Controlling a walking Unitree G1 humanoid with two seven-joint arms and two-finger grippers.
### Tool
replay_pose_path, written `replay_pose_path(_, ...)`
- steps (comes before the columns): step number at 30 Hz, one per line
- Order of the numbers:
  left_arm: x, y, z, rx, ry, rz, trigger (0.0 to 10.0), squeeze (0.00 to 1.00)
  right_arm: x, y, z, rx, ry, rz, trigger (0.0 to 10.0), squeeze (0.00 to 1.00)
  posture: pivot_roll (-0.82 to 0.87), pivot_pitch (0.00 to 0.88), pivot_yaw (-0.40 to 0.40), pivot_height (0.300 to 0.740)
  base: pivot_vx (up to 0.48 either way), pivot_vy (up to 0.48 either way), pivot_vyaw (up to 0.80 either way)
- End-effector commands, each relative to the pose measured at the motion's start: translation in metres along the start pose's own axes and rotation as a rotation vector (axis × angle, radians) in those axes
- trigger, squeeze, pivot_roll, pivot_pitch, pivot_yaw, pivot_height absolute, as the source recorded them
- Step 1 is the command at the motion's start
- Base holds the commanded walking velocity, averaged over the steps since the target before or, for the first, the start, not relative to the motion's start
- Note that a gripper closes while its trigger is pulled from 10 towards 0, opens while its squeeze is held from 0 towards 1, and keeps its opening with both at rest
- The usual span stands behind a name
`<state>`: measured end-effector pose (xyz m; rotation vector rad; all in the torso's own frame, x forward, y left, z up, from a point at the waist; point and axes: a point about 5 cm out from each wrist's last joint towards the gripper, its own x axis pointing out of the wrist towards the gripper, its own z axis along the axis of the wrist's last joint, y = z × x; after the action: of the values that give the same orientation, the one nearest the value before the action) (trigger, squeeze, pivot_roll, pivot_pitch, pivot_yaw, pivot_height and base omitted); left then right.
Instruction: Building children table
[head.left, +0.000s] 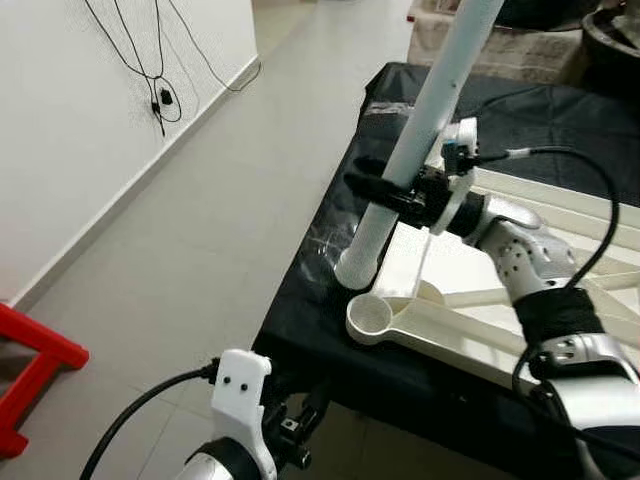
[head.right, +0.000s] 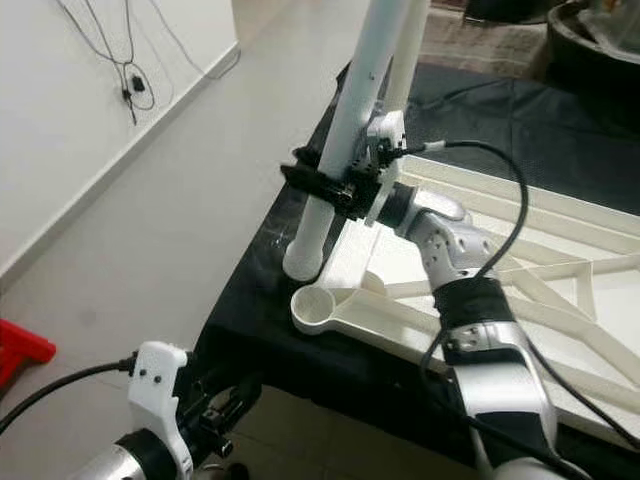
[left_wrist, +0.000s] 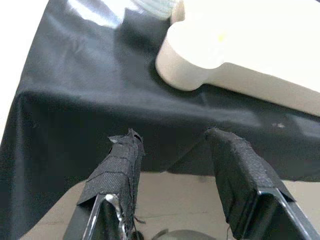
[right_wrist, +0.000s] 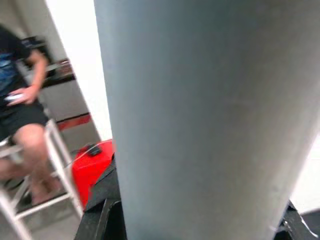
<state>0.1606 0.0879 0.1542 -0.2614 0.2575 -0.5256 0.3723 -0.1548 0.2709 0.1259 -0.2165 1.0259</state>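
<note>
Right gripper (head.left: 385, 188) has its fingers clamped on the long white tube leg (head.left: 420, 130) just beside the cream frame's round corner socket (head.left: 372, 316), left gripper (left_wrist: 175, 150) fingers apart, so we'd straighten the leg over the socket first.

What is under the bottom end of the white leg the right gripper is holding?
The white leg, clamped in the right gripper, ends over black cloth beside the tabletop's round corner socket, not in it. Whether its end touches the cloth cannot be told.
</note>
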Motion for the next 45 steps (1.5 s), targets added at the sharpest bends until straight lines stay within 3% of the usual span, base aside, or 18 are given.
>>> replay_pose_path(1,0.001,0.004,0.001,0.045,-0.015,0.039,10.0,0.0,0.003,-0.012,0.024,-0.073,-0.143,-0.278,10.0,0.0,0.1,0.19,-0.048,0.74,0.0,0.0,0.0)
replay_pose_path(2,0.003,0.006,0.002,0.068,-0.031,0.05,10.0,0.0,0.001,-0.017,0.032,-0.084,-0.207,-0.416,10.0,0.0,0.1,0.19,-0.048,0.74,0.0,0.0,0.0)
replay_pose_path(3,0.003,0.006,0.002,0.068,-0.031,0.05,10.0,0.0,0.001,-0.017,0.032,-0.084,-0.207,-0.416,10.0,0.0,0.1,0.19,-0.048,0.74,0.0,0.0,0.0)
replay_pose_path(4,0.007,0.01,0.004,0.093,-0.048,0.069,10.0,0.0,-0.005,-0.017,0.04,-0.116,-0.283,-0.56,10.0,0.0,0.09,0.18,-0.049,0.74,0.0,0.0,0.0)
replay_pose_path(14,0.016,0.014,0.004,0.098,-0.06,0.079,10.0,0.0,-0.004,-0.004,0.037,-0.101,-0.367,-0.609,10.0,0.0,0.08,0.148,-0.051,0.74,-0.108,0.0,0.0)
replay_pose_path(20,0.019,0.015,0.003,0.108,-0.068,0.086,10.0,0.0,0.002,-0.001,0.037,-0.1,-0.369,-0.634,10.0,0.0,0.08,0.144,-0.055,0.74,-0.089,0.0,0.0)
replay_pose_path(45,0.02,0.012,-0.002,0.099,-0.078,0.095,10.0,0.0,0.003,0.005,0.033,-0.129,-0.349,-0.677,10.0,0.0,0.07,0.138,-0.066,0.74,0.0,0.0,0.0)
